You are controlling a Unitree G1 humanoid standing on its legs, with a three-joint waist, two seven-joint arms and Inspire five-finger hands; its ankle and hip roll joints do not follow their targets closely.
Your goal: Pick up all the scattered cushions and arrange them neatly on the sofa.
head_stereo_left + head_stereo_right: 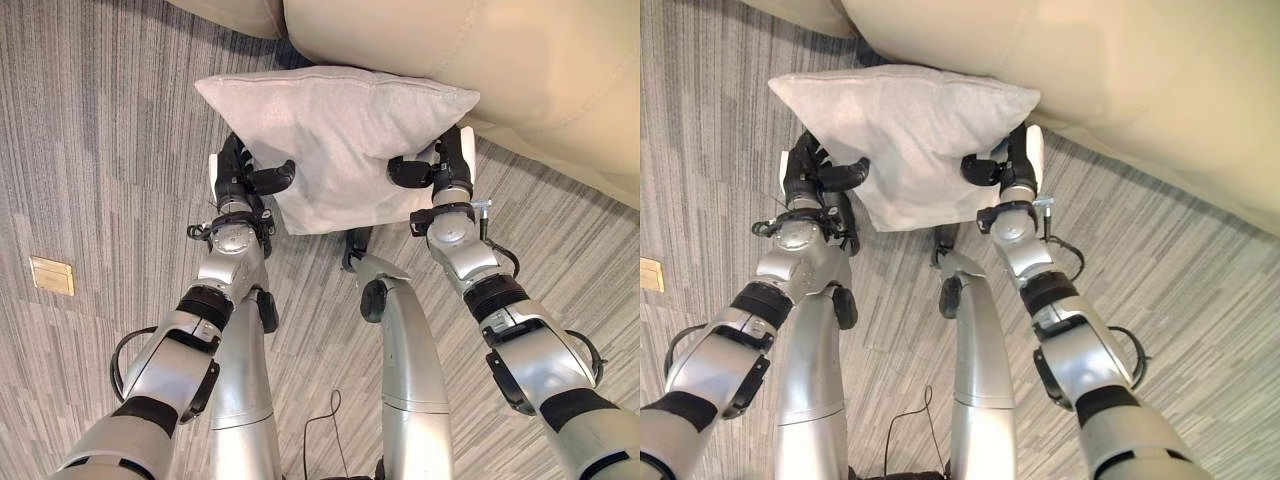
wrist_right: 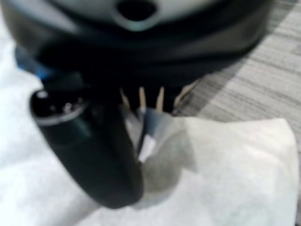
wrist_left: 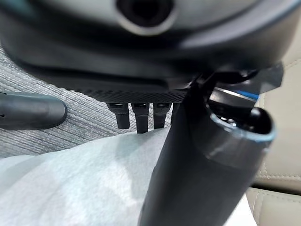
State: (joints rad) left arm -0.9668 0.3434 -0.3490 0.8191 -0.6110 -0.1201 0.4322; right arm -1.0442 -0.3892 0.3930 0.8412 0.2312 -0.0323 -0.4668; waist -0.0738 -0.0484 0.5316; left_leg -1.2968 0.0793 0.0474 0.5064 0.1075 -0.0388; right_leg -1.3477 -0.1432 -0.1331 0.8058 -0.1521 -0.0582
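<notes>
Closing left hand [image 1: 245, 180] and right hand [image 1: 440, 170] on the soft, light cushion, both thumbs curled over its side edges, near the sofa [image 1: 480, 60].

cushion [image 1: 335, 130]: pale grey-white, plain, with a fine woven fleck and no print
sofa [image 1: 500, 60]: cream-beige, plain and smooth, with stitched seams of the same tone
floor [image 1: 90, 150]: grey carpet, streaked with fine lighter and darker lines that run in differing directions from tile to tile
floor plate [image 1: 51, 275]: tan-yellow, plain, set into the grey carpet near the left edge of the floor in the left eye view
left hand [image 1: 245, 180]: black, with a white cover on its outer side
right hand [image 1: 440, 170]: black, also with a white cover at its outer side
</notes>
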